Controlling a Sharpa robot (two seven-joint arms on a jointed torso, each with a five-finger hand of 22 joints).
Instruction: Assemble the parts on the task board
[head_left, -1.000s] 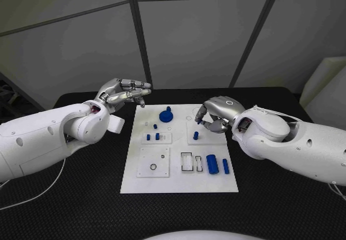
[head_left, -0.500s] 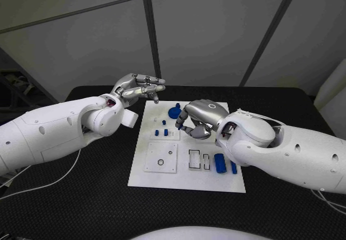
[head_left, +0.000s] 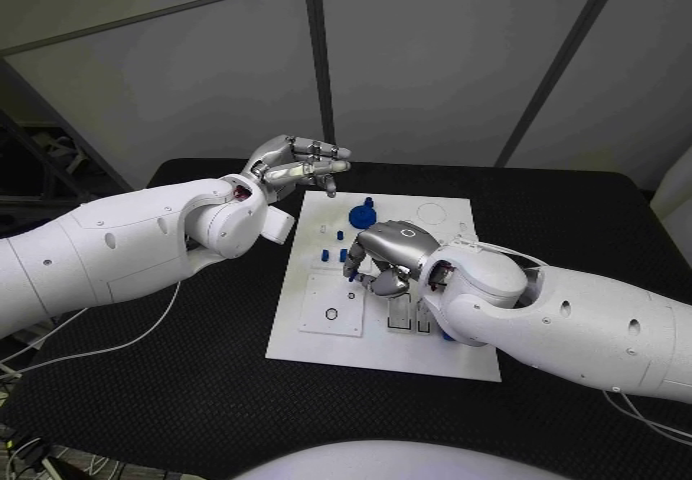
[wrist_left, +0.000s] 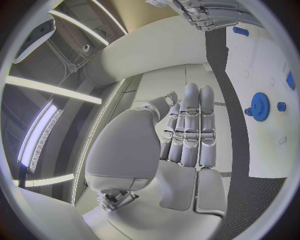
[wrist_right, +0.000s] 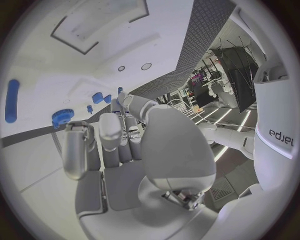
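The white task board (head_left: 378, 356) lies in the middle of the black table. A blue gear (head_left: 362, 214) stands near its far edge, and short blue pegs (head_left: 326, 256) stand in a small plate left of centre. My right hand (head_left: 387, 258) hovers over the board's middle with its fingers curled down. A small blue peg (head_left: 353, 282) shows at its fingertips and looks pinched. My left hand (head_left: 299, 166) hangs beyond the board's far left corner, fingers half bent, nothing in them. The wrist views show the left hand (wrist_left: 187, 130), the gear (wrist_left: 259, 106), the right hand (wrist_right: 119, 150) and the gear (wrist_right: 62, 118).
My right forearm (head_left: 562, 320) lies across the board's near right part and leaves most of the slots there in view; a blue cylinder (wrist_right: 11, 107) lies on that side. A plate with a ring hole (head_left: 332, 314) sits at the board's near left. Black table (head_left: 173, 380) surrounds the board.
The camera has shifted. My right hand has moved from the board's right side to its middle, taking the small peg with it. The left hand stays near the far left corner.
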